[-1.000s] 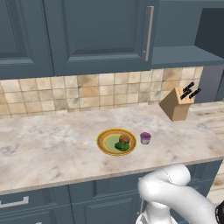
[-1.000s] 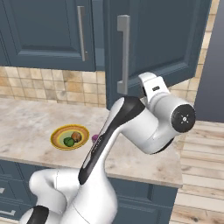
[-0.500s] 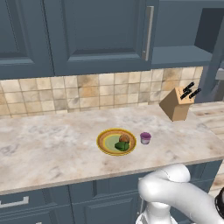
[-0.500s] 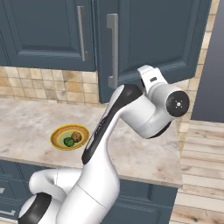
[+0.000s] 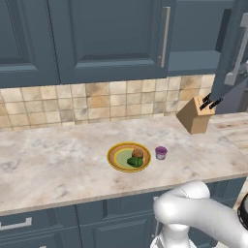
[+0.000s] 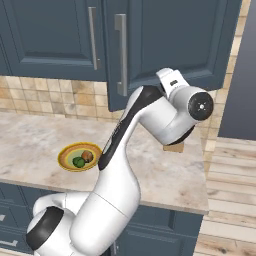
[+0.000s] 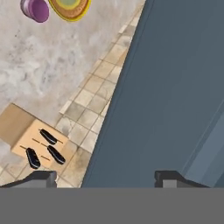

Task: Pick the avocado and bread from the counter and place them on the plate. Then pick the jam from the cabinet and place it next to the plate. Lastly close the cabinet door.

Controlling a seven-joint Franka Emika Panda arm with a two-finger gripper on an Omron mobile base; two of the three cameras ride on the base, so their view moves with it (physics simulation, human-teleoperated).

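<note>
- You see the plate (image 5: 119, 157) near the middle of the left base view, resting on the counter (image 5: 58, 160); in the right base view it sits at the left (image 6: 66, 156), and in the hand view only part of its yellow rim (image 7: 78, 9) shows at the top edge.
- On the plate lie two things: the avocado (image 5: 135, 162), dark green, at the front right of the dish, and the bread (image 5: 137, 154), brown, just behind it and touching or almost touching it. In the right base view you find the avocado (image 6: 78, 162) left of the bread (image 6: 87, 156).
- The jam (image 5: 161, 153) stands upright on the counter just right of the plate, beside it rather than on it; in the hand view it is the purple jar (image 7: 36, 9) at the upper left.
- A wooden knife block (image 5: 195, 115) with dark handles stands tilted at the right of the counter, well apart from the plate.
- The cabinet door (image 6: 172, 40) fills the upper part of the right base view, its grey bar handle (image 6: 121, 55) at its left edge.
- The gripper (image 7: 105, 178) shows two dark tips at the bottom of the hand view, set apart with nothing between them, facing the blue-grey door panel.
</note>
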